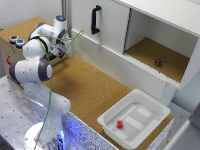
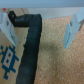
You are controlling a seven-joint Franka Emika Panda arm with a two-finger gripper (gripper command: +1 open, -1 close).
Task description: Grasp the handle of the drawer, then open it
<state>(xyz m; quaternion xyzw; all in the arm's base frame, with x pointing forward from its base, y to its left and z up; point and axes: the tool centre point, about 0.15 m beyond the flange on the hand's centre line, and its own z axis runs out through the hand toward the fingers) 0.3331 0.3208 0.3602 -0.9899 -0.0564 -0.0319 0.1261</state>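
1. One rigid target matters here: the handle, a thick black bar on the wooden box's front by the gripper. It lies just below the jaws, close by them.
2. The gripper hovers low over the cork near the exterior view's left. In the wrist view its two pale fingers stand apart with the black bar between them and nothing held.
3. The bar looks like hard metal or plastic, so it should neither flex nor crush. Its finish may be smooth, so a firm close is wise.
4. The best hold is judged to be the middle of the straight run, away from the bent ends, with the jaws straddling the bar crosswise.
5. There seems to be a gap between bar and front, which a finger would have to enter. How wide it is cannot be told.
6. The front will likely resist at first, so the pull should be steady and straight outward.
7. The black handle lies just below the jaws and could snag.
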